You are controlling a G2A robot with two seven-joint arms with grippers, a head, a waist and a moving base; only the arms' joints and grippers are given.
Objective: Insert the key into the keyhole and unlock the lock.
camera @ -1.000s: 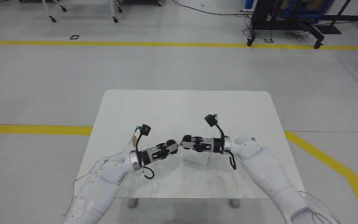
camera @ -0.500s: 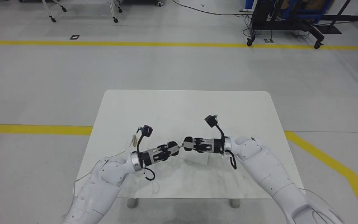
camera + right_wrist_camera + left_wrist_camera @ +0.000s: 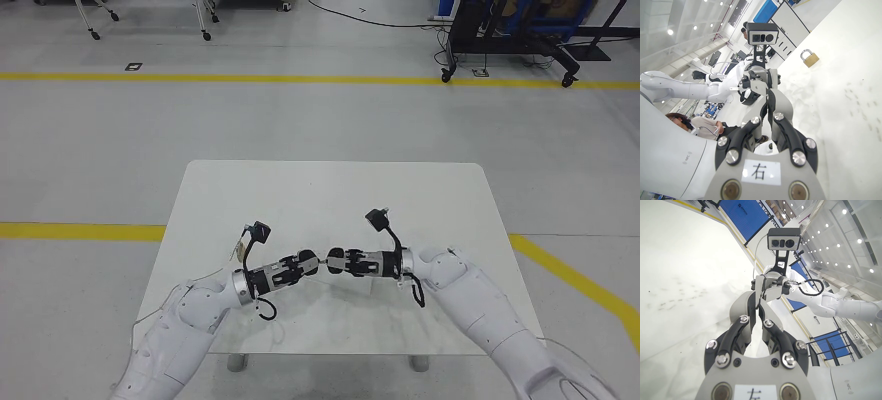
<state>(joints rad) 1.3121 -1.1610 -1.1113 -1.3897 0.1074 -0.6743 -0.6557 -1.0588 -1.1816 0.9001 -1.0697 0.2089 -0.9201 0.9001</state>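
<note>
A brass padlock (image 3: 810, 59) with a steel shackle lies flat on the white table (image 3: 400, 190), beyond the left arm; in the top view it is a small yellowish spot (image 3: 242, 244) beside that arm's wrist. My left gripper (image 3: 759, 303) and right gripper (image 3: 768, 98) meet tip to tip above the table's middle (image 3: 324, 262). Both are shut. A thin pale sliver, perhaps the key, sits where the tips touch. I cannot tell which gripper holds it.
The table's front edge runs close under both forearms. Faint dark smudges (image 3: 677, 294) mark the tabletop. Yellow floor lines (image 3: 80, 231) pass on both sides of the table. Bare tabletop stretches behind the grippers to the far edge.
The meeting point of the two grippers has drifted slightly toward the table's front edge. The left stays shut, the right has closed, and they stay tip to tip. The padlock has not moved.
</note>
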